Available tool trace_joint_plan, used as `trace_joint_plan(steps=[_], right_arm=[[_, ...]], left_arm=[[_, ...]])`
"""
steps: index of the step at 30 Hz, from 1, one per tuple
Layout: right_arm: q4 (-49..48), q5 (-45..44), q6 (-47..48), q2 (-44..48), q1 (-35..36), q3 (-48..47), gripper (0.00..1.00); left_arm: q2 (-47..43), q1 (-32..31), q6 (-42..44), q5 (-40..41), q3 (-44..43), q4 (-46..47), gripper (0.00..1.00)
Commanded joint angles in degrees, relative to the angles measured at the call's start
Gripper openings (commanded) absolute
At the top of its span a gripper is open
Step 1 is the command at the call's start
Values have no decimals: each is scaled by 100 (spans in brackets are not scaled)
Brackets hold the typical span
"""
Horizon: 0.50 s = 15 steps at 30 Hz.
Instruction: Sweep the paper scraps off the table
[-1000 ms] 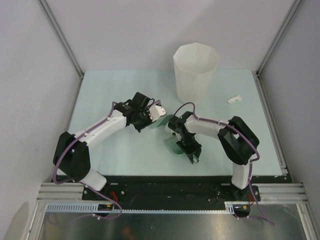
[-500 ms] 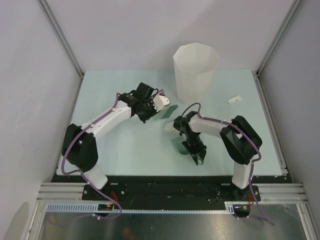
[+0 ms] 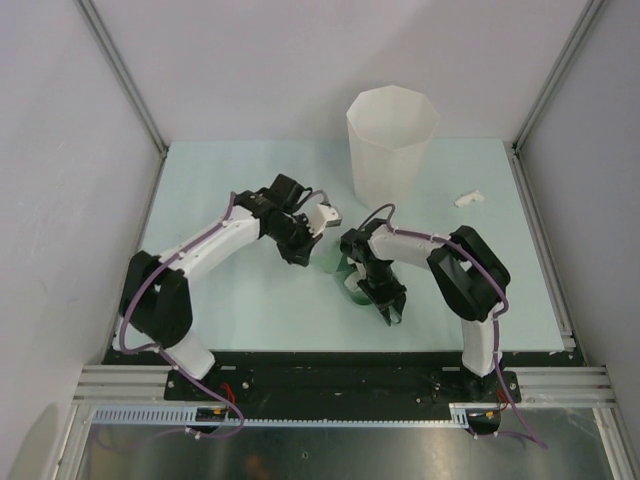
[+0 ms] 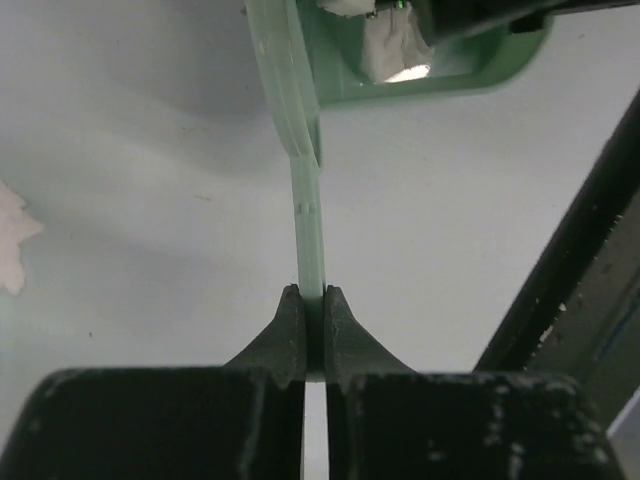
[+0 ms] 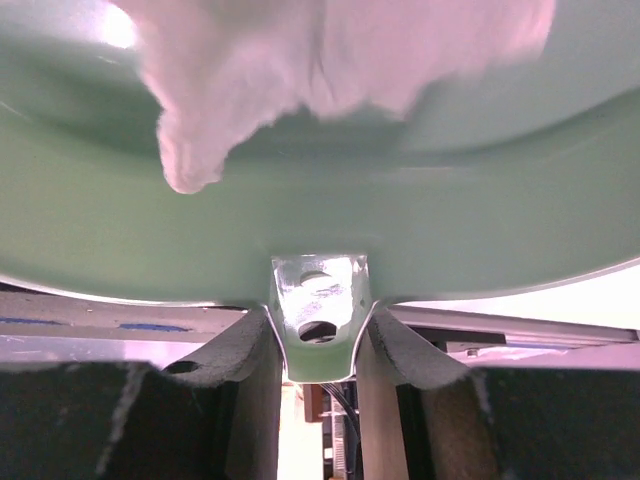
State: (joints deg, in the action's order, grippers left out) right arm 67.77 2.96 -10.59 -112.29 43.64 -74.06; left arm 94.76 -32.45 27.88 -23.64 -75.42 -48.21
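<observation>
My left gripper (image 4: 312,296) is shut on the thin handle of a pale green sweeper (image 4: 300,170), held edge-on just left of the dustpan (image 4: 440,82). My right gripper (image 5: 318,322) is shut on the dustpan's handle tab (image 5: 318,300). A white paper scrap (image 5: 290,70) lies inside the dustpan pan (image 5: 480,210), and it also shows as a scrap (image 4: 395,50) in the left wrist view. Another scrap (image 4: 12,240) lies on the table (image 3: 220,180) to the sweeper's left. One more scrap (image 3: 467,198) sits far right. From above, both grippers meet near the dustpan (image 3: 352,282).
A tall white faceted bin (image 3: 392,140) stands at the back, just beyond the two grippers. Grey walls and metal rails (image 3: 120,70) close in the table on three sides. The right arm's black links (image 3: 470,275) stand to the right of the dustpan.
My left gripper swung away toward the back with the sweeper, then came back down against the dustpan. The right arm kept the dustpan about where it was.
</observation>
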Motion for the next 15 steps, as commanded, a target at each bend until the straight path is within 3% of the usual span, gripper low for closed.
trace_joint_plan(steps=[1, 15], right_arm=[[-844, -94, 48, 48, 136, -117, 0], [-362, -287, -224, 971, 611, -91, 0]], left_arm=[[-774, -34, 7, -917, 80, -339, 0], [-1390, 880, -265, 262, -289, -330, 0]])
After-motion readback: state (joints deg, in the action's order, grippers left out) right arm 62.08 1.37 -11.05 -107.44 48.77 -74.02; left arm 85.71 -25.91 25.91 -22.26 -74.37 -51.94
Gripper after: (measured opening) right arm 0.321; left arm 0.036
